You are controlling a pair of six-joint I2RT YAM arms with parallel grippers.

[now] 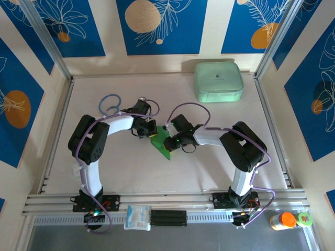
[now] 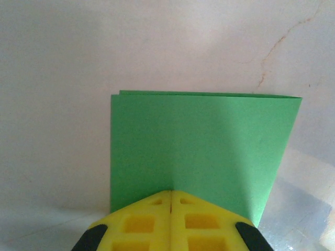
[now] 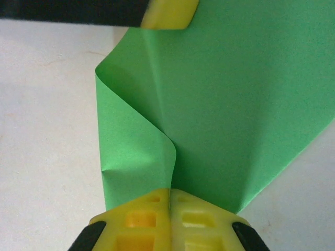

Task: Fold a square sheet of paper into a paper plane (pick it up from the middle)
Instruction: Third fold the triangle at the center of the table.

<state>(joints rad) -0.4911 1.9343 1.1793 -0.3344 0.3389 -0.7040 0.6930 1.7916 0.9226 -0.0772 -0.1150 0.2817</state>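
Note:
The square sheet of paper (image 1: 163, 143) is bright green and folded over, and it lies at the middle of the table between the two arms. In the left wrist view the sheet (image 2: 199, 146) spreads out beyond my left gripper (image 2: 171, 192), folded edge on the right; the yellow fingertips are pressed together at its near edge. My left gripper (image 1: 148, 130) is at the sheet's upper left. My right gripper (image 3: 170, 192) is shut, pinching a raised curl of the paper (image 3: 235, 104). From above, the right gripper (image 1: 173, 141) is at the sheet's right side. A left fingertip (image 3: 168, 13) touches the sheet's near edge.
A pale mint zip case (image 1: 219, 81) sits at the back right. A looped blue tube lies at the back left behind the left arm. A white packet (image 1: 138, 216) and an orange-capped bottle (image 1: 282, 220) rest by the front rail.

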